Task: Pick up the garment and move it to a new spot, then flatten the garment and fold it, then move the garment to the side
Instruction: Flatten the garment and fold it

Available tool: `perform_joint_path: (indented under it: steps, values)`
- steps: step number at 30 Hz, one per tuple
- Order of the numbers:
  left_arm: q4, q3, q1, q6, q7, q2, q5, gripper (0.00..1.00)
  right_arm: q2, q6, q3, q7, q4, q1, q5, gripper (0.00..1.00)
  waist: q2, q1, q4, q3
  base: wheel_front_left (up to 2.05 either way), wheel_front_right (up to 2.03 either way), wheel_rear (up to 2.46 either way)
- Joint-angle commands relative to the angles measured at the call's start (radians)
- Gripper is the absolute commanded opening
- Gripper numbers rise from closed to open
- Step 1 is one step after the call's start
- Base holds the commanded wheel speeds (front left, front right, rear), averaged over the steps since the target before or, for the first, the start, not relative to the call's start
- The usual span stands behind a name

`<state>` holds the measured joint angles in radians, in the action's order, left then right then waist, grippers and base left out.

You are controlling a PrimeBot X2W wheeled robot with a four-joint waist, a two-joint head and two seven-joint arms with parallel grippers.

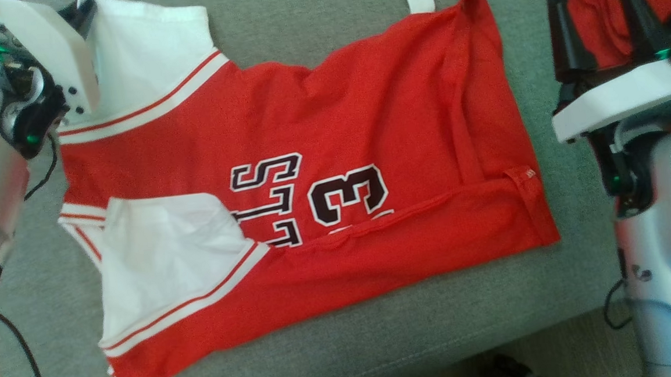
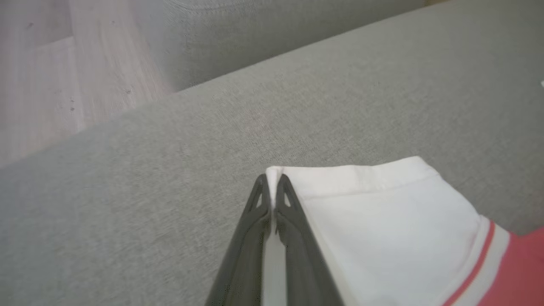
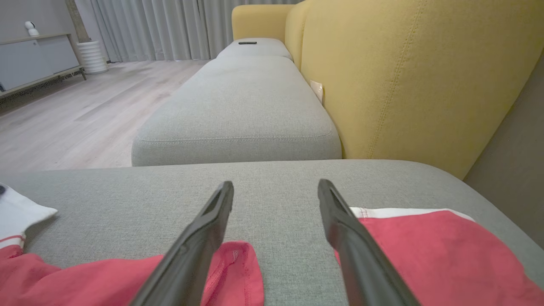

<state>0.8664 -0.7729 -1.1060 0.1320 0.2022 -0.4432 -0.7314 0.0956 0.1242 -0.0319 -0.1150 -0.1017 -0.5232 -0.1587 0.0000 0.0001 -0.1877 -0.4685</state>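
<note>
Lying spread on the grey sofa seat (image 1: 314,32) is a red jersey (image 1: 366,122) with white sleeves. Its dark lettering faces up and one long edge is folded over as a flap. The yellow backrest (image 3: 403,76) stands ahead and right of the right end effector (image 3: 275,187), with wood floor (image 3: 76,110) ahead to its left. A second red cloth (image 3: 425,255) lies under and to the right of that end effector, with a strip of bare seat between it and the jersey hem. The right end effector is wide open above the seat, fingers spread and gripping nothing. The left end effector (image 2: 272,182) is closed tight, its tips pinching the corner of a white sleeve (image 2: 382,221). The rest of the sleeve runs off to its right over the seat.
</note>
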Motion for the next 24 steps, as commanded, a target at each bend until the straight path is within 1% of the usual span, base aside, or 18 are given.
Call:
perform_joint_path:
  steps: [1,5,8,12,16,20,24]
  values:
    - [-0.015,0.034,-0.063,-0.002,-0.062,-0.029,0.013,0.00,0.018,0.007,-0.005,-0.008,0.026,-0.021,-0.005,1.00,0.0000,-0.0001,0.028,0.025,0.00,0.00,0.00]
    - [-0.012,0.042,-0.062,-0.006,-0.193,0.003,0.023,0.00,0.018,0.007,0.037,-0.018,-0.004,-0.035,-0.005,1.00,0.0000,-0.0001,0.066,0.066,0.00,0.00,0.00]
    - [-0.034,0.034,-0.046,-0.005,-0.249,0.023,0.028,0.00,0.023,0.007,0.045,-0.041,-0.035,-0.045,-0.010,1.00,0.0000,-0.0001,0.101,0.089,0.00,0.00,0.00]
    - [-0.092,0.013,-0.015,-0.005,-0.302,0.036,0.043,0.00,0.057,0.007,0.028,-0.081,-0.087,-0.058,-0.017,1.00,0.0000,-0.0001,0.146,0.112,0.00,0.00,0.00]
    - [-0.164,0.004,0.027,-0.014,-0.319,0.045,0.039,0.00,0.094,0.007,0.018,-0.129,-0.170,-0.074,-0.019,1.00,0.0000,-0.0001,0.185,0.125,0.00,0.00,0.00]
    - [-0.245,-0.023,0.067,-0.020,-0.294,0.045,0.044,0.00,0.142,0.007,-0.018,-0.183,-0.271,-0.091,-0.027,1.00,0.0000,-0.0001,0.210,0.126,0.00,0.00,0.00]
    - [-0.313,-0.037,0.098,-0.031,-0.272,0.040,0.040,0.00,0.165,0.007,-0.036,-0.198,-0.366,-0.121,-0.044,1.00,0.0000,-0.0001,0.220,0.123,0.00,0.00,0.00]
